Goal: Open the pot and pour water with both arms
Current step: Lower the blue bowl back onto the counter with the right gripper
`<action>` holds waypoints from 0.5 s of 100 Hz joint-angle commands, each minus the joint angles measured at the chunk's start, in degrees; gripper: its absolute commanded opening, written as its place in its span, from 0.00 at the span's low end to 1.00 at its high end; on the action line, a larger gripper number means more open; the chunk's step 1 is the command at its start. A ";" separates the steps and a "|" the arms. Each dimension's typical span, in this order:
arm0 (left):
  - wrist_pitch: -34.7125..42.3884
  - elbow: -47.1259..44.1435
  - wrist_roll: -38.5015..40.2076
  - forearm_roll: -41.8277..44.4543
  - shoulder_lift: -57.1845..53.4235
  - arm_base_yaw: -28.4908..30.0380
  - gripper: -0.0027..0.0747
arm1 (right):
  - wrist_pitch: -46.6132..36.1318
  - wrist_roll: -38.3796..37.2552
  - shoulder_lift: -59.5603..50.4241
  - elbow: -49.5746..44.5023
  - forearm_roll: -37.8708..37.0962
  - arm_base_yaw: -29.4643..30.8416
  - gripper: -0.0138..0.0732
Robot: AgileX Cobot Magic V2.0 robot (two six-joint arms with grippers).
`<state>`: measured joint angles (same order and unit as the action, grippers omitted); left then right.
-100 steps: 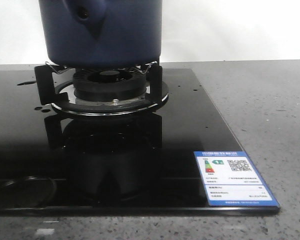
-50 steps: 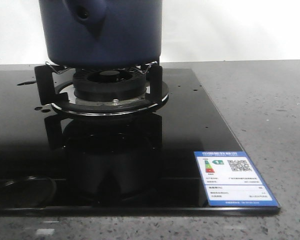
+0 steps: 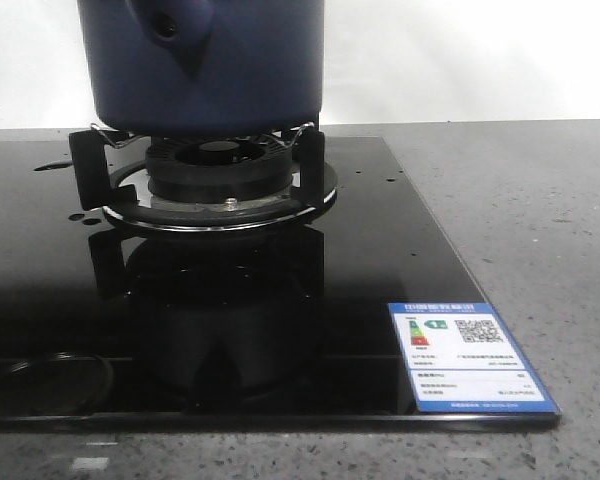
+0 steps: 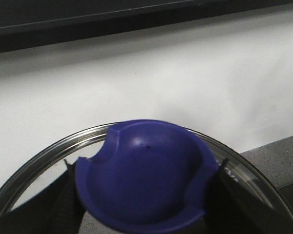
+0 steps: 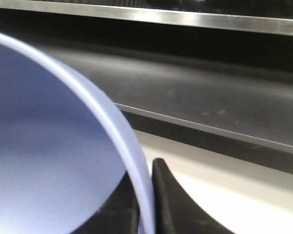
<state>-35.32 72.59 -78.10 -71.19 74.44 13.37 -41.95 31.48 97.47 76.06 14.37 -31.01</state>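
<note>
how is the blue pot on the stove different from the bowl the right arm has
The pot is dark navy with matte straight sides; the bowl is a much paler periwinkle blue. The pot sits on the burner grate, while the bowl's rim sits between the right tool fingers. Both are round and blue.

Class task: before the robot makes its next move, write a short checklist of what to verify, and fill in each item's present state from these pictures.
1. Pot seated upright on the burner: ok.
2. Left tool gripping the lid's knob: ok, fingers press either side.
3. Lid clear of the pot: cannot tell; the front view crops the pot's top.
4. Right tool holding the bowl: ok, its rim sits between the fingers.
5. Water in the pot: cannot tell; no view shows its inside.
</note>
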 commanded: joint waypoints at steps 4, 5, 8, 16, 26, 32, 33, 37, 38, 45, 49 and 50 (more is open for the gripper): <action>1.54 2.31 0.66 -4.60 -1.73 0.29 0.49 | -5.27 -0.13 -3.28 1.60 -1.12 -0.02 0.11; 1.44 2.31 0.66 -4.59 -1.73 0.29 0.49 | -5.27 -0.13 -3.28 1.60 -1.12 -0.02 0.11; 1.29 2.31 0.66 -4.59 -1.73 0.29 0.49 | -5.27 -0.13 -3.28 1.60 -1.12 -0.02 0.11; 1.34 2.31 0.66 -4.78 -1.73 0.02 0.49 | -5.27 -0.13 -3.69 1.60 -1.12 -0.02 0.11; 1.43 2.31 0.66 -6.04 -1.73 -0.34 0.49 | -4.62 -0.13 -4.49 1.72 -1.12 -0.02 0.11; 1.43 2.31 0.55 -6.83 -1.73 -0.79 0.49 | -0.54 -0.13 -5.59 2.59 -1.00 0.08 0.11; 1.43 2.31 0.55 -6.84 -1.73 -0.94 0.49 | 0.16 -0.13 -5.72 2.76 -0.84 0.09 0.11; 1.43 2.31 0.55 -7.00 -1.73 -1.52 0.49 | 5.14 -0.13 -6.37 3.96 -0.41 0.38 0.11; 1.43 2.31 0.55 -7.10 -1.73 -1.62 0.49 | 6.99 -0.13 -6.48 4.17 -0.41 0.48 0.11; 1.31 2.31 0.55 -7.12 -1.73 -2.91 0.49 | 16.32 -0.13 -7.32 6.78 -0.11 1.44 0.11; 1.19 2.31 0.55 -7.12 -1.73 -3.96 0.49 | 21.51 -0.13 -7.88 8.68 0.90 2.25 0.11; 1.19 2.31 0.55 -7.12 -1.73 -4.15 0.49 | 23.75 -0.13 -7.87 9.35 1.53 2.44 0.11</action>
<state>-35.14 72.59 -78.10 -73.86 74.44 11.25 -25.18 31.38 93.69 80.24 14.48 -30.19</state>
